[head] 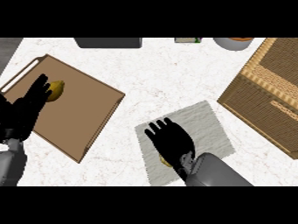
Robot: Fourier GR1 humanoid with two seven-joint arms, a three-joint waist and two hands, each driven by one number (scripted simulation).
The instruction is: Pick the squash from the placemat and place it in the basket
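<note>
**Right hand over the squash on the placemat**

The squash (166,162) lies on the grey placemat (206,118), near the mat's lower left part. Only a small yellowish sliver of it shows, at the left side of the right wrist; the rest is hidden under the right hand (172,139). That hand lies palm down above the mat, its fingers spread and pointing away from the robot, straight rather than curled. Whether the palm touches the squash cannot be told from this view.

The placemat lies tilted on the white speckled bench (170,70), one corner pointing toward the wicker basket (274,96). The basket stands at the right side of the bench, just beyond the mat's upper right corner, with a narrow strip of bench between them; it is a large woven box set at an angle, and part of it runs out of view at the right.

To the left of the mat lies a brown wooden cutting board (80,118), also turned at an angle. A yellow-brown fruit, possibly a lemon (56,90), lies near its upper left part. The left hand (19,111) shows at the left edge, open with fingers straight and pointing up, its fingertips just beside the fruit.

At the far edge of the bench are a dark tray-like object (108,42) and a pale bowl (232,43), both cut off.
</note>
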